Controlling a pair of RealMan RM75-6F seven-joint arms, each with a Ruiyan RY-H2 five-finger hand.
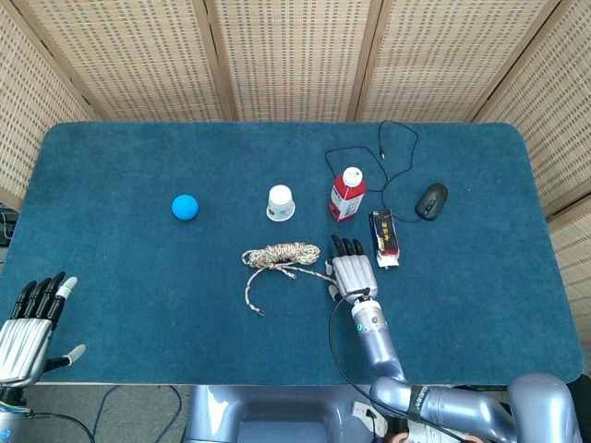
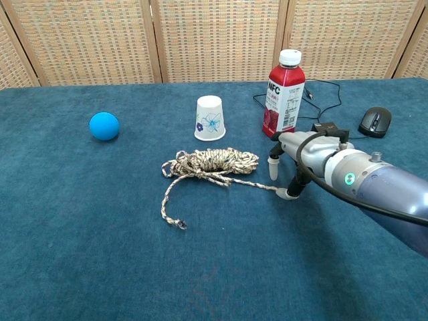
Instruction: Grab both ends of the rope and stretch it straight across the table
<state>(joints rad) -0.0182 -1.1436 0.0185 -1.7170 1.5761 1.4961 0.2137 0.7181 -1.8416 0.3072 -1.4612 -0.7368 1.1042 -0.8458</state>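
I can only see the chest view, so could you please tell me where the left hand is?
Observer: The left hand is at the table's near left corner, fingers apart, holding nothing.
Operator: Is it close to the rope?
Observer: No. The rope lies mid-table, far to the right of that hand.
Operator: What is that dark thing behind the right hand?
Observer: A small box, lying flat just to the right of the hand and apart from it.
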